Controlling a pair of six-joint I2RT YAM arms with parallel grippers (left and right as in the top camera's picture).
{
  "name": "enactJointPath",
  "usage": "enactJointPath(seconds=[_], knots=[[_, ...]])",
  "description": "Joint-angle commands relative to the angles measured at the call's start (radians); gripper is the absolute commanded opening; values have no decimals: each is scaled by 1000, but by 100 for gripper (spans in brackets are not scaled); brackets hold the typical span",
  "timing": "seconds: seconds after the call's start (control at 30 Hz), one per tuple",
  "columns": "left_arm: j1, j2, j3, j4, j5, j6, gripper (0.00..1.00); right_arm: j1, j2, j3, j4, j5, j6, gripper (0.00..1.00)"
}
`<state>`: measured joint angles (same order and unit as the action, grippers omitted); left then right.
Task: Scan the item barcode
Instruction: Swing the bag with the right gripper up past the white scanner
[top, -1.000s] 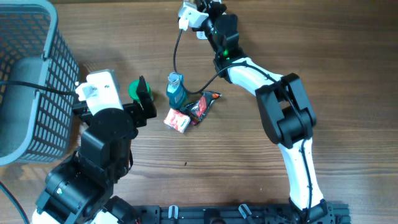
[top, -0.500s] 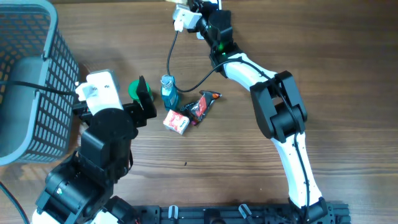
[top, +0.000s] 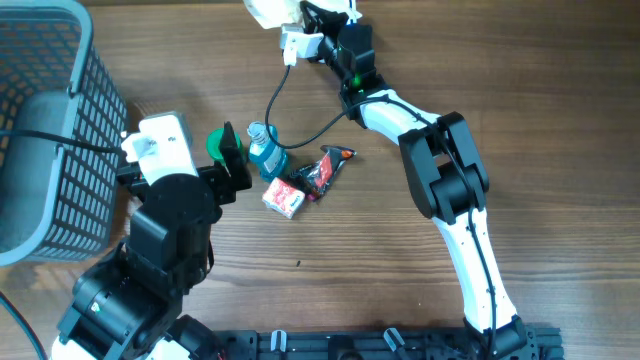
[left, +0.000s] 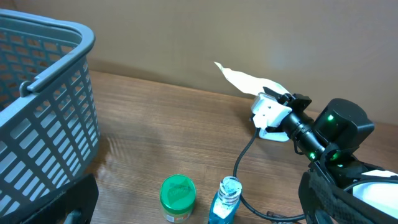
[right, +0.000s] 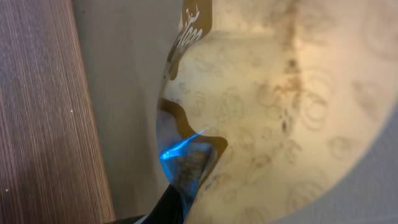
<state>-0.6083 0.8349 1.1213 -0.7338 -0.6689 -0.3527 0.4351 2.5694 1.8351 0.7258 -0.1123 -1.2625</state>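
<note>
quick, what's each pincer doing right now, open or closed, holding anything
left pincer: open, holding nothing
right pincer: closed on a pale packet

My right hand (top: 305, 14) pinches the packet (top: 266, 10) by one edge. It is a flat, cream pouch with faint brown printing, raised above the far side of the table (top: 520, 110). A blue streak glows near the pinched edge.
</note>
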Motion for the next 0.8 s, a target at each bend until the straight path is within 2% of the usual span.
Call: enactJointPath(seconds=[0.0, 0.33, 0.57, 0.77], knots=[[5, 3, 10, 2, -21, 8, 100, 5, 25, 20, 6, -15, -16, 5], [5, 3, 10, 2, -21, 8, 100, 5, 3, 20, 40, -2, -26, 5], [5, 3, 10, 2, -21, 8, 100, 4, 1, 20, 25, -51, -251, 5], [5, 3, 10, 2, -21, 9, 100, 2, -2, 20, 63, -63, -258, 5]])
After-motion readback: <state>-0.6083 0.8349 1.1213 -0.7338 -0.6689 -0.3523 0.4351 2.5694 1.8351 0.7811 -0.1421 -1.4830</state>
